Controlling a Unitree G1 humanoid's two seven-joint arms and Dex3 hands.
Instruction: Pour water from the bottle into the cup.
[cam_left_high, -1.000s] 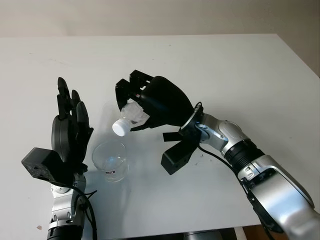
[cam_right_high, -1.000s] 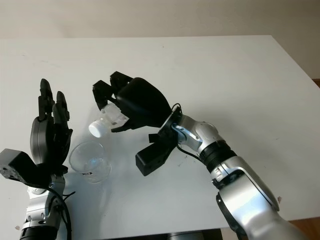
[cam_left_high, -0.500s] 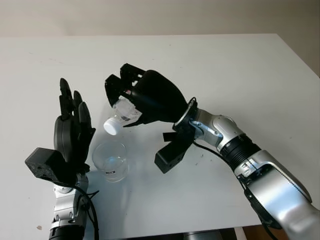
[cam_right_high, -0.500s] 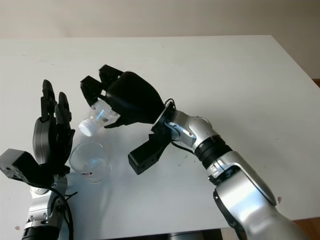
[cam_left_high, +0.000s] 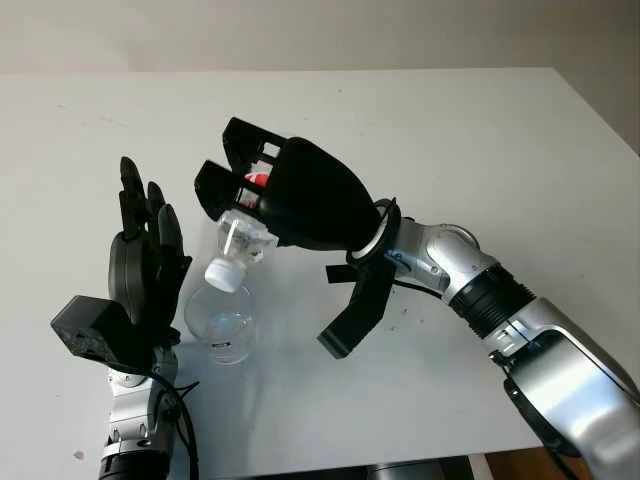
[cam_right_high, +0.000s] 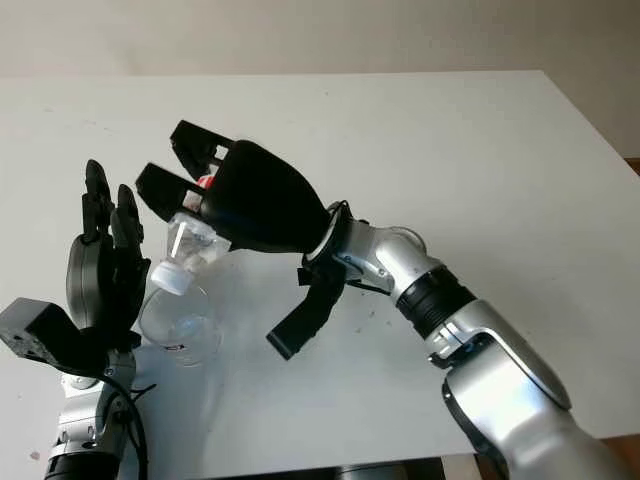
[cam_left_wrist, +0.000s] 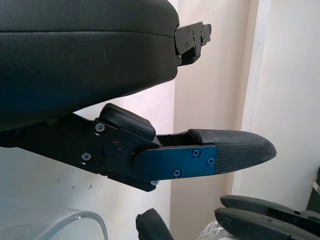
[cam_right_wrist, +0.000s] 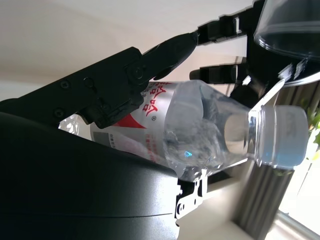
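- The right hand is raised above the left-centre of the white desk, its fingers curled around a clear plastic bottle with a red-and-white label.
- The bottle is tilted neck-down, and its white cap, on the neck, sits directly over the cup's rim, close to it; whether they touch cannot be told.
- In the right wrist view the bottle lies across the palm, with one finger pressed along its label and the capped neck sticking out past the hand's shell.
- The cup, a clear glass, stands upright on the desk near the front-left, just beside the left hand.
- The left hand is open and holds nothing; it points nearly level toward the far edge, just beside the cup on its left, palm turned toward it.
- The left wrist view shows one finger stretched out and the cup's rim curving in below it.
- Open desk stretches wide behind and to the right of the right arm, out to the far edge and the right corner.
- In front of the cup a narrower strip of bare surface runs to the near edge.
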